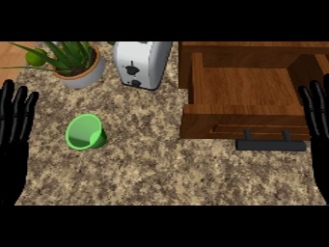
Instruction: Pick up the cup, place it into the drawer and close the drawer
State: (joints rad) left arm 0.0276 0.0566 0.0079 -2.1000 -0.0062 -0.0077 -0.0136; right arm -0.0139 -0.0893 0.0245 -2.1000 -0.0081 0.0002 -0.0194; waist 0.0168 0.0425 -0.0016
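The desk [195,178], a speckled stone top, carries everything in view. The wooden drawer [241,94] stands pulled out at the upper right, its cavity bare, with a dark handle [271,144] on its front face. A silver toaster [142,62] stands at top centre, just beside the drawer's left wall. A potted plant [71,60] sits at upper left. The left hand [6,130] rests at the left edge, fingers straight and spread upward, holding nothing. The right hand [323,120] rests likewise at the right edge, fingers straight, holding nothing. The green cup [86,131] stands upright at left centre of the desk, mouth facing up, well apart from the drawer and nearer the left hand.

Risks, as judged: the cup stands on its base, so a glancing touch could tip it over. The carry to the drawer crosses the desk near the toaster; a low path could strike the drawer's front. Closing with the cup standing proud of the cavity could jam it.

Markings: no brand, label or writing is legible on any item.
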